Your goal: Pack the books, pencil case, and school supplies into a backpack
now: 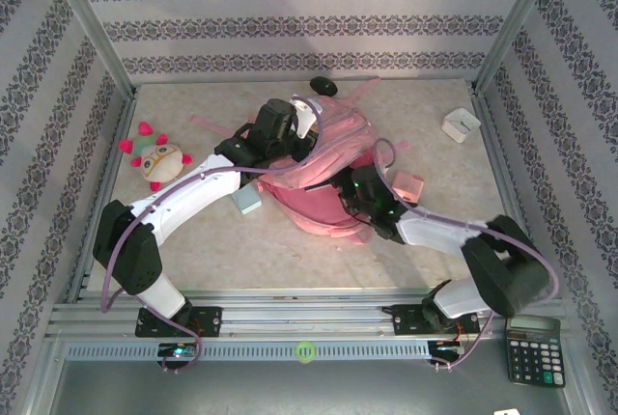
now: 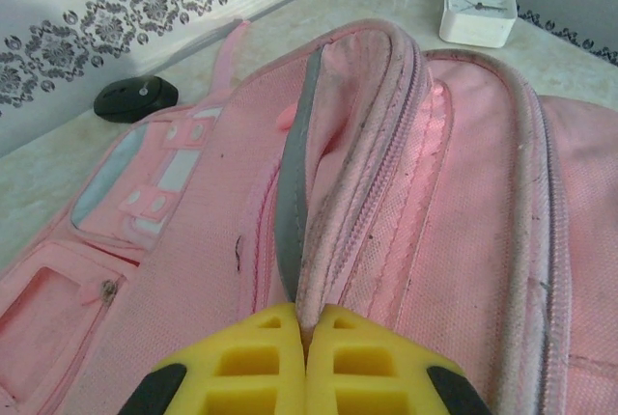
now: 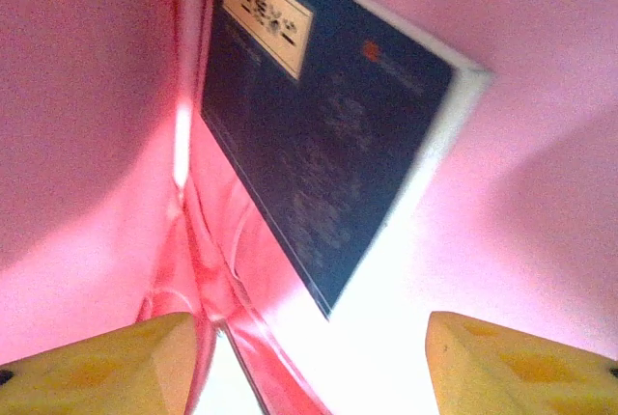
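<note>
The left arm (image 1: 193, 193) is arching forward and inward from its base, the left gripper (image 2: 307, 338) pinching a fold of the backpack (image 2: 463, 193) with its yellow fingers (image 2: 251, 367) pressed together. The right arm (image 1: 435, 232) is bending inward, the right gripper (image 3: 309, 357) holding its jaws wide apart

Plush toy (image 1: 159, 159) lies left, black oval object (image 1: 323, 85) at back, white box (image 1: 461, 124) far right, calculator (image 1: 533, 349) near right.

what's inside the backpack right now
A dark blue book with a yellowish label lies inside the backpack, just ahead of the open right gripper. Anything under the book or deeper in the bag is hidden.
</note>
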Robot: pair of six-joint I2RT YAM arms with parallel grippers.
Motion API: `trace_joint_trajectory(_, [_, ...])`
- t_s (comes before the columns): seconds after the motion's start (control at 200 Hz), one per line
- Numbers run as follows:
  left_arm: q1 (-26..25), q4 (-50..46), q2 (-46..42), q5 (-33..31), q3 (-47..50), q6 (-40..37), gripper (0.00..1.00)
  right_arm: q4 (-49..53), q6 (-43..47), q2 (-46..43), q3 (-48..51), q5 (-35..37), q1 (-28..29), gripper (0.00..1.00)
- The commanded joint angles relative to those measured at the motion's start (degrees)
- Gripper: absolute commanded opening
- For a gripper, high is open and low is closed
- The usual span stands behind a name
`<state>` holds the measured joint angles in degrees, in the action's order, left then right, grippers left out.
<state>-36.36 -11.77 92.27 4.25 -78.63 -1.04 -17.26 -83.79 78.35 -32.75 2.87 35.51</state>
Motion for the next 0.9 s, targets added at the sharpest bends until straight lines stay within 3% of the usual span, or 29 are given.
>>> trace_joint_trajectory(0.0, [0.67, 4.89, -2.09, 0.97, 2.0, -0.47, 0.0, 13.08, 5.17, -10.31, 2.24, 0.02, 0.8, 0.64])
trace_joint_trajectory(0.135, [0.67, 5.73, -2.25, 3.97, 5.42, -0.46, 0.0, 32.1, 8.99, -25.63, 1.06, 6.34, 2.18, 0.65])
trace_joint_trajectory(0.2, [0.63, 5.38, -1.97, 6.53, 6.56, -0.15, 0.07, 39.34, 10.92, -31.81, -0.26, 8.86, 2.11, 0.64])
trace_joint_trajectory(0.245, [0.56, 5.1, -1.85, 8.34, 7.14, 0.15, 0.19, 42.79, 13.14, -35.49, -1.7, 10.01, 2.11, 0.64])
trace_joint_trajectory(0.315, [0.57, 4.98, -2.25, 10.45, 8.07, 1.28, 0.51, 44.19, 20.12, -36.94, -4.56, 9.21, 1.85, 0.65])
trace_joint_trajectory(0.4, [0.66, 4.62, -4.08, 9.98, 8.99, 3.15, 0.72, 46.31, 31.39, -32.13, -11.7, 6.22, 1.73, 0.67])
trace_joint_trajectory(0.49, [1.87, 1.71, -6.52, 7.93, 9.4, 4.87, 0.84, 44.8, 45.64, -24.66, -18.23, 0.13, 3.08, 0.67])
trace_joint_trajectory(0.62, [8.41, -3.63, -10.03, 6.7, 10.92, 11.49, 0.87, 42.03, 71.63, -15.69, -23.9, -0.41, 10.98, 0.66])
trace_joint_trajectory(0.655, [10.28, -5.1, -11.04, 5.96, 11.62, 12.8, 0.87, 41.73, 82.32, -12.96, -24.53, 1.38, 15.05, 0.67])
trace_joint_trajectory(0.729, [14.16, -6.92, -13.35, 5.62, 14.11, 15.45, 0.87, 42.16, 96.28, -7.52, -25.21, 5.86, 20.59, 0.69])
trace_joint_trajectory(0.894, [21.15, -6.35, -18.5, 7.08, 20.51, 18.38, 0.88, 41.3, 110.02, 4.99, -26.88, 10.97, 23.23, 0.7])
